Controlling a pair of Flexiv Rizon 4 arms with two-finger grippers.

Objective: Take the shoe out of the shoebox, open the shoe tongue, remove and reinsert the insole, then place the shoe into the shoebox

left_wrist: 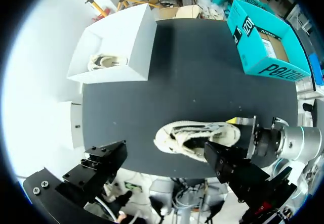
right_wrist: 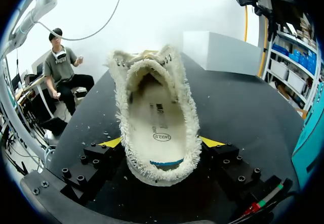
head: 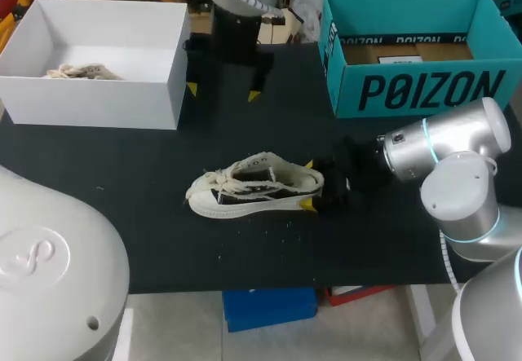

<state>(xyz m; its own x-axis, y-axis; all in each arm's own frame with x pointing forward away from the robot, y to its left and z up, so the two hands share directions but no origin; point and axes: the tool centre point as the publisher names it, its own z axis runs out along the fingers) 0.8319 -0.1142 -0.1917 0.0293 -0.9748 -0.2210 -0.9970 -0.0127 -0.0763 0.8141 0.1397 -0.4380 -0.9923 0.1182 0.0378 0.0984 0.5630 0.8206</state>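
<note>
Lying near the middle of the black table (head: 122, 182), a cream low-top shoe (head: 253, 186) w/ a dark side panel is pointing its toe toward the robot's left and its heel toward the R gripper (head: 307, 185). The shoe is sitting outside both boxes, well apart from each.

The R arm is coming in from the right side. Its two yellow-tipped fingers (head: 306, 204) are pinching the heel end from both sides, one tip on each side of the shoe. In the R wrist view the shoe (right_wrist: 185, 113) is filling the space between the fingers, its frayed collar is gaping open, and the pale insole (right_wrist: 154, 123) is showing inside, lying flat in the shoe.

The L gripper (head: 223, 92) is hanging over the far side of the table, btwn the two boxes. Its fingers (left_wrist: 101, 166) are spread wide and are holding nothing.

The white shoebox (head: 98, 100) is sitting open at the far left corner, w/ a second shoe (head: 81, 72) resting inside it. A teal box (head: 416, 88) is sitting open at the far right.
</note>
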